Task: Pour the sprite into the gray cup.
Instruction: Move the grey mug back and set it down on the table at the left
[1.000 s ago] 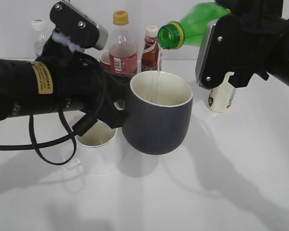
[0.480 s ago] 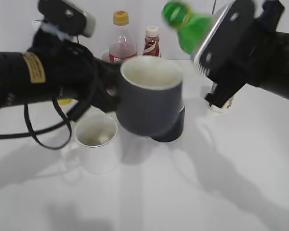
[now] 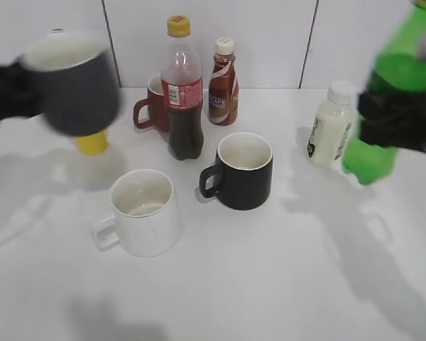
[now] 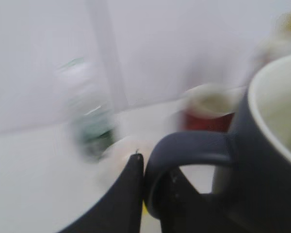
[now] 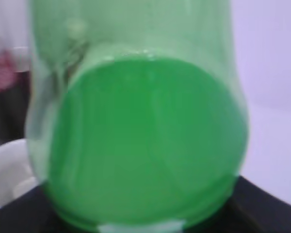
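Observation:
The gray cup (image 3: 74,85) is held in the air at the far left, blurred by motion, upright with its cream inside showing. My left gripper (image 4: 153,191) is shut on its dark handle (image 4: 189,148). The sprite bottle (image 3: 387,99) is upright at the far right, above the table, its top cut off by the frame edge. My right gripper (image 3: 401,121) is shut around the bottle's middle. In the right wrist view the green bottle (image 5: 140,141) fills the middle of the frame, and the dark fingers show at the bottom on both sides of it.
On the white table stand a black mug (image 3: 243,170), a white mug (image 3: 143,212), a cola bottle with yellow cap (image 3: 182,89), a brown coffee bottle (image 3: 222,72), a red mug (image 3: 150,103), a small white bottle (image 3: 328,133) and a yellow object (image 3: 92,143).
The pouring has stopped. The left arm carried the gray cup from the middle to the far left. The right arm swung the sprite upright and moved it right.

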Controlling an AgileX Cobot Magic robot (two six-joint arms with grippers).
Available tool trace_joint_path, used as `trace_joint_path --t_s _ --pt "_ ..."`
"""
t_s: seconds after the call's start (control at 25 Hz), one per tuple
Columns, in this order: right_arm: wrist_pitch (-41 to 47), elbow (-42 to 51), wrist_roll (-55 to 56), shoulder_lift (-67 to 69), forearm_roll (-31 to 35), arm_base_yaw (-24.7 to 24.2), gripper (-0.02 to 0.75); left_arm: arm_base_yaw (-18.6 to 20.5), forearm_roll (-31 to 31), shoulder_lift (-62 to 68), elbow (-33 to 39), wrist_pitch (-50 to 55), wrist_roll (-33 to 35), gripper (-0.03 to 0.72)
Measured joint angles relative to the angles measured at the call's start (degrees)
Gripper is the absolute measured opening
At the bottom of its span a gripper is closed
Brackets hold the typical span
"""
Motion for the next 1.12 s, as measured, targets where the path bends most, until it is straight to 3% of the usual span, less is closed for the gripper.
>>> trace_joint_path --t_s 0.12,0.28,0.6,0.8,1.12 --pt "-5.08 4.51 9.32 0.00 -5.52 -3.50 0.407 9.12 -0.68 2.26 5.33 -5.87 0.66 0.057" --pt "-7.02 5.56 11.42 1.50 -7.31 -4.42 0.407 15.51 -1.21 8.46 7.41 -13.59 1.20 0.057" --pt "-7.25 5.56 11.82 3.56 -8.84 -4.42 0.407 16.34 -2.54 28.03 7.41 -35.53 7.82 0.057" --pt "-7.25 5.56 12.03 3.56 -8.96 -4.42 0.407 16.34 -3.51 36.03 7.36 -39.19 8.59 0.057" --pt "-7.25 5.56 12.26 3.56 -8.96 -4.42 0.407 16.34 -2.61 38.21 7.36 -39.50 8.59 0.057"
